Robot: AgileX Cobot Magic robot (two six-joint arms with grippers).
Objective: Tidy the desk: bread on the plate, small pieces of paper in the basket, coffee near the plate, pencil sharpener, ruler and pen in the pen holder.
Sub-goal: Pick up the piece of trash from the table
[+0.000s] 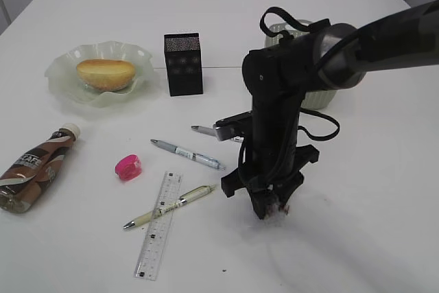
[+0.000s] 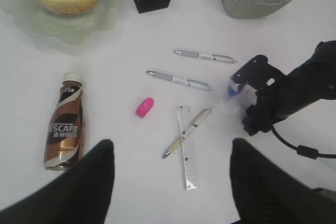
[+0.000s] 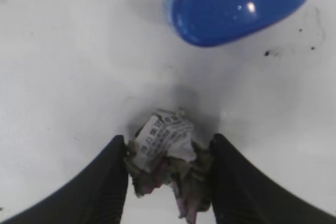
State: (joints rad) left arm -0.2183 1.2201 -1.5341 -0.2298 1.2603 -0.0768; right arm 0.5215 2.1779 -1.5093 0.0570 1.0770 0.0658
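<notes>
My right gripper [image 3: 168, 139] is down on the desk [image 1: 370, 190], shut on a crumpled small piece of paper [image 3: 163, 150] with a finger against each side. My left gripper [image 2: 172, 144] hangs open high above the ruler [image 2: 188, 150] and a beige pen [image 2: 186, 132] lying across it. The bread [image 1: 105, 73] lies in the plate [image 1: 65, 87]. The coffee [image 1: 38, 167] lies on its side at the left. A pink pencil sharpener [image 1: 127, 167] sits between it and a grey pen [image 1: 188, 154]. The pen holder [image 1: 183, 64] stands upright, and the basket [image 1: 319, 97] is half hidden behind the right arm.
A glossy blue oval object [image 3: 236, 3] lies just beyond the paper. Another grey pen [image 2: 205, 55] lies beside the right arm, partly hidden by it in the exterior view. Dark specks dot the desk near the blue object.
</notes>
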